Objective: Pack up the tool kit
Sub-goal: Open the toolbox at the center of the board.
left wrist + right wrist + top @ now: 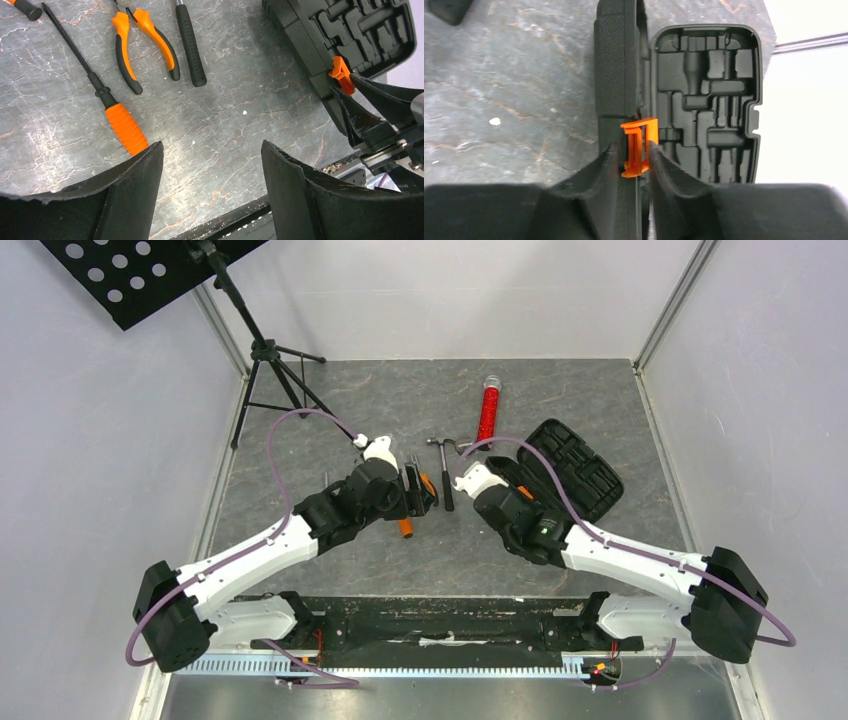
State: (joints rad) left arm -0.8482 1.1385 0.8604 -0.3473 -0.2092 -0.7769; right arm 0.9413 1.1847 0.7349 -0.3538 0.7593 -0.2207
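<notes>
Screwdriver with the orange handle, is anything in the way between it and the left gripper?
Nothing visible does. The left gripper hangs open just short of the handle of the screwdriver, with only bare table between them. The pliers and hammer lie beyond it.

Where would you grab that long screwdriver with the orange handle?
Probably by the ribbed orange handle of the screwdriver, from straight above, jaws across it: it lies flat on the table, the handle is its thickest part, with bare table either side.

Matt black moulded plastic case (709,100), glossy orange plastic latch (638,147), veined stone-look tabletop (225,130)
</notes>
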